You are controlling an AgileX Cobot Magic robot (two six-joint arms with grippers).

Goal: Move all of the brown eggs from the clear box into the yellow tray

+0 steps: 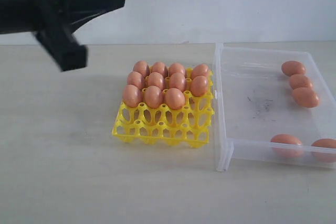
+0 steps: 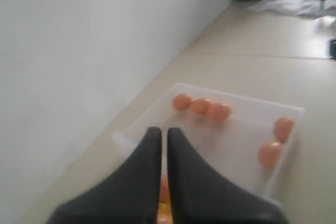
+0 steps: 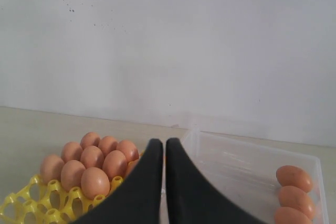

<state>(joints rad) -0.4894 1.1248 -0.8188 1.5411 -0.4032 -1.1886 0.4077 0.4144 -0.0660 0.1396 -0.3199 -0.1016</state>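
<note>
Five brown eggs [image 1: 300, 81] lie in clear box [image 1: 247, 72], just beside yellow tray [image 1: 157, 127], on side away from left jaws; three line wall farthest from tray, long axes roughly toward tray. Both left jaws and right jaws pressed together, empty; right arm judged nearer

Pale beige table [image 1: 63, 182], yellow tray [image 1: 157, 129] resting on it — clear box [image 1: 247, 129] just beside

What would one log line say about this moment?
tray: eleven eggs | box: five eggs | left claw: shut, empty | right claw: shut, empty
</note>
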